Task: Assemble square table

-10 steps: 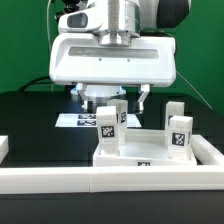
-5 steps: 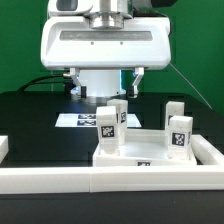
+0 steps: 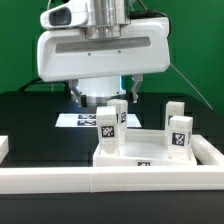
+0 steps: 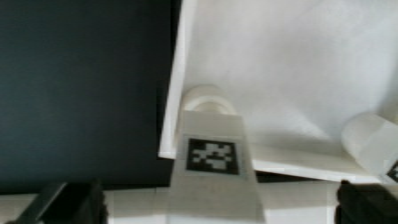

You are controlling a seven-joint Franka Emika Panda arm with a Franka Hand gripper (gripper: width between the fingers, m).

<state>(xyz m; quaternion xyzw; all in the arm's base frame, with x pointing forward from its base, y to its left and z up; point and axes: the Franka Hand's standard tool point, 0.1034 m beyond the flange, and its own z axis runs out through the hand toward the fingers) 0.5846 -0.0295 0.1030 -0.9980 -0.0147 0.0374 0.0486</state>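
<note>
Gripper (image 3: 103, 96) open, fingers holding nothing, above the near-left leg (image 3: 108, 126) standing upright on the square top (image 3: 150, 156).

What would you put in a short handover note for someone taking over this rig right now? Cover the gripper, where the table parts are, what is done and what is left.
Gripper: open, holding nothing, hanging above the tabletop's near-left corner.
Tabletop: lies flat against the front rail.
Legs: four legs stand upright on the tabletop, two under the gripper, two at the exterior view's right. Whether they are fastened cannot be told.
Marker board: flat on the table behind.
Done: four legs up on the top.
Left: any further legs; none show elsewhere in these views.
</note>
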